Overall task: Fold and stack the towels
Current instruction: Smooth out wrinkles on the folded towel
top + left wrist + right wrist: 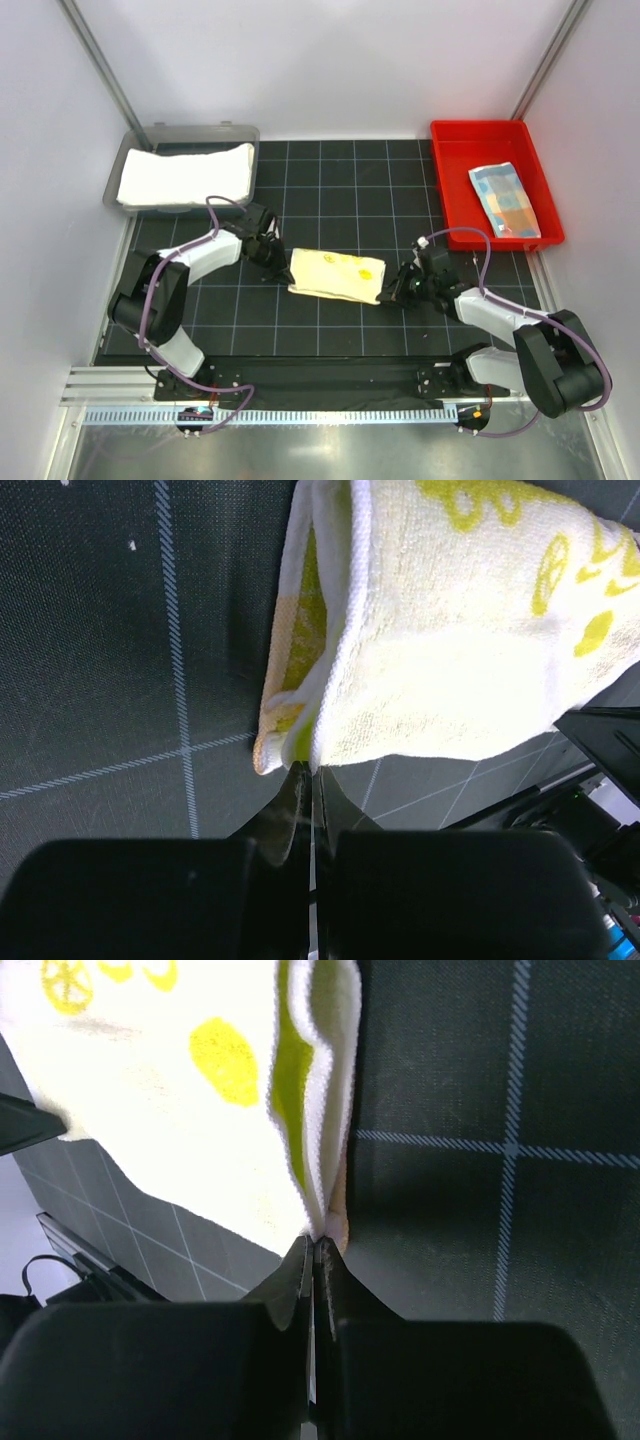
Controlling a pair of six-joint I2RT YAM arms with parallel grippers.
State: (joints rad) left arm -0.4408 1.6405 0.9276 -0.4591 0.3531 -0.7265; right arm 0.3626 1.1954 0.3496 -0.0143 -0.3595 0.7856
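The black mat [330,195] with its white grid spread under and all round the yellow towel [337,275], which lay folded near the mat's middle. Up and to the left of that towel, well apart, I saw the grey bin [130,150] with the white towel [185,175] lying rumpled inside. Up and to the right of the yellow towel stood the red tray [450,135], and the blue towel [505,198] with its pastel patches lay folded in it. The left gripper [305,773] sat at the yellow towel's left end, jaws pinched together on the hemmed corner. The right gripper [314,1243] sat at the opposite end, jaws likewise closed on the corner there.
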